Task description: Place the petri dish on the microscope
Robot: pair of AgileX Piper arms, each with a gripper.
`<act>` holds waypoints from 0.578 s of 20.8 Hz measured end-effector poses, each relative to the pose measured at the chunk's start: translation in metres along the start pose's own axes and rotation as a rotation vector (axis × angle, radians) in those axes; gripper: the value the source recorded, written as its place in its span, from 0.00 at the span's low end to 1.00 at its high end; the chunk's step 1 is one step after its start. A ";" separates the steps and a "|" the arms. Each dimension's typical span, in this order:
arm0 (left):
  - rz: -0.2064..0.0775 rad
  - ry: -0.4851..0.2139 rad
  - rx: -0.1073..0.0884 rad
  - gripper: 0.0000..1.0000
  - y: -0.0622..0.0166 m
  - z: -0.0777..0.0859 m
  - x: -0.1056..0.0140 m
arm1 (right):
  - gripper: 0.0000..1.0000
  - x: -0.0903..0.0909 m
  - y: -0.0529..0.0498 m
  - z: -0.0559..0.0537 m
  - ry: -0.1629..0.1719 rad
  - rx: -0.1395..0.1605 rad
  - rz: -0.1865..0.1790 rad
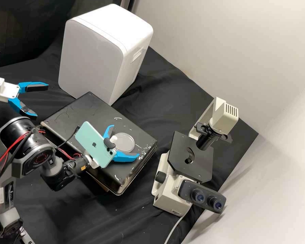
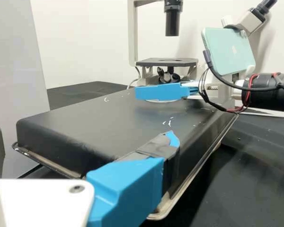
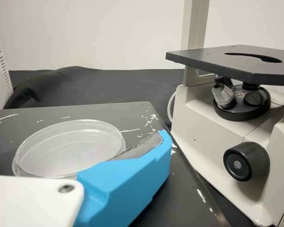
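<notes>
Black cloth covers the counter, which ends at a pale wall.

Petri dish: clear and round, lying flat on a black slab marked with white scuffs. It sits near the slab corner that faces the microscope.

Microscope: upright on the counter just beside the slab, with its black stage level and its eyepieces turned toward the high view's camera.

Right jaws: open, low over the slab, with one blue finger on each side of the dish. The finger seen in the right wrist view lies just beside the dish rim; contact cannot be confirmed. A mint-green phone is mounted at the right wrist.

Left jaws: open, blue fingers spread, off the slab corner farthest from the microscope and well apart from the dish.

White rounded box: stands on the counter just behind the slab
</notes>
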 end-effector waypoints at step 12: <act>0.000 -0.002 0.000 1.00 -0.0001 0.001 0.000 | 1.00 0.002 -0.008 0.008 -0.020 -0.004 -0.018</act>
